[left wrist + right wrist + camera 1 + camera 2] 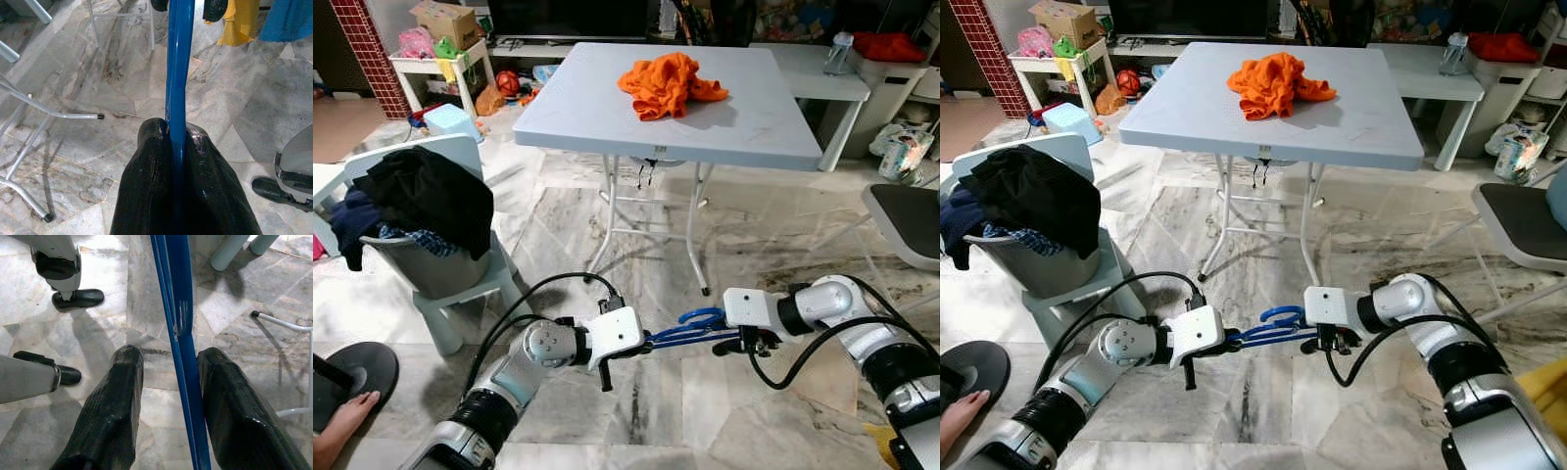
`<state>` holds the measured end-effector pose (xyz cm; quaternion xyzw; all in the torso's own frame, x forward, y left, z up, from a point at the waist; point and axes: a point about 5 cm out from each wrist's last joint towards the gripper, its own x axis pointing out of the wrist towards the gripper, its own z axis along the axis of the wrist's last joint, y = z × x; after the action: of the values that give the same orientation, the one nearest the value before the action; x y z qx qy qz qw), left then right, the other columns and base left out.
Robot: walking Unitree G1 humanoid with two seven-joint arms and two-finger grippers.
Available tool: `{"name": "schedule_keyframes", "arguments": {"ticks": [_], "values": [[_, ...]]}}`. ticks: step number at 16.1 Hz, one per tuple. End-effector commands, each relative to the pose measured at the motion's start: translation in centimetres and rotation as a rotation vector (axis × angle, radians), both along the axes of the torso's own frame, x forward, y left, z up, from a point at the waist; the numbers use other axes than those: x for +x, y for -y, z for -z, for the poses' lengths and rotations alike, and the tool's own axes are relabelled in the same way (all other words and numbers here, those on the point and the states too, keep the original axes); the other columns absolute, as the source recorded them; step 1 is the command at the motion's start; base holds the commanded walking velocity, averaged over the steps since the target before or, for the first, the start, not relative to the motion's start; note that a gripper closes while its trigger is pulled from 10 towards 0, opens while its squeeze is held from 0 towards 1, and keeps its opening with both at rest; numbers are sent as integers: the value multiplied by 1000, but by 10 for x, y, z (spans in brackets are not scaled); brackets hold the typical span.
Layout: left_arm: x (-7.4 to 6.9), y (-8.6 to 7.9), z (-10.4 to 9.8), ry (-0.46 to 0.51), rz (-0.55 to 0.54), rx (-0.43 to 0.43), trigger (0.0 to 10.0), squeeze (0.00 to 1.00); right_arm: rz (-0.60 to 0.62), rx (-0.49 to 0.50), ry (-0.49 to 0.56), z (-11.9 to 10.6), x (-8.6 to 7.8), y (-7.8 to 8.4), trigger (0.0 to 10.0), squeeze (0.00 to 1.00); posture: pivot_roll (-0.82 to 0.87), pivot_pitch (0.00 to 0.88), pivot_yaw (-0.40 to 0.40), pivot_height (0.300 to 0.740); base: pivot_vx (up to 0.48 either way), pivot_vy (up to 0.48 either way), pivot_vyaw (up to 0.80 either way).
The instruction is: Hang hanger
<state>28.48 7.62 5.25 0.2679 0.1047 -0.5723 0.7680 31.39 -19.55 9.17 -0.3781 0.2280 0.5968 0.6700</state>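
Note:
A blue hanger [690, 328] is held level, high over the marble floor, between my two grippers. My left gripper [651, 340] is shut on one end of it; in the left wrist view its fingers [146, 161] pinch the blue bar [178, 73] tightly. My right gripper [722, 338] sits at the other end, by the hook. In the right wrist view it [166, 357] stands open, with the hanger's bar [178, 293] running between the fingers [120, 382], close against one of them.
A white folding table [607, 117] with an orange cloth [668, 83] stands ahead. A basket of dark clothes [421, 206] rests on a pale chair at left. A grey chair seat [906, 220] is at right. A person's bare foot [342, 416] shows at bottom left.

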Motion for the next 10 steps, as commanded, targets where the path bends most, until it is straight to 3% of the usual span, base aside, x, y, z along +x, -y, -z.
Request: {"name": "schedule_keyframes", "arguments": {"ticks": [1, 3, 5, 10], "values": [[4, 7, -7, 35, 19, -6, 10000, 0, -55, 42, 36, -6, 1, -14, 10000, 0, -118, 0, -16, 740, 0, 0, 0], [3, 7, -6, 35, 18, -5, 10000, 0, -48, 65, 85, -9, 4, -18, 10000, 0, -118, 0, -18, 740, 0, 0, 0], [4, 7, -6, 35, 14, -3, 10000, 0, -44, 26, 138, -6, 6, -21, 10000, 0, -119, 0, -17, 740, 0, 0, 0], [3, 7, -5, 33, 19, 1, 10000, 0, -50, 24, 144, 0, 5, -28, 10000, 0, -117, 0, -16, 740, 0, 0, 0]]}}
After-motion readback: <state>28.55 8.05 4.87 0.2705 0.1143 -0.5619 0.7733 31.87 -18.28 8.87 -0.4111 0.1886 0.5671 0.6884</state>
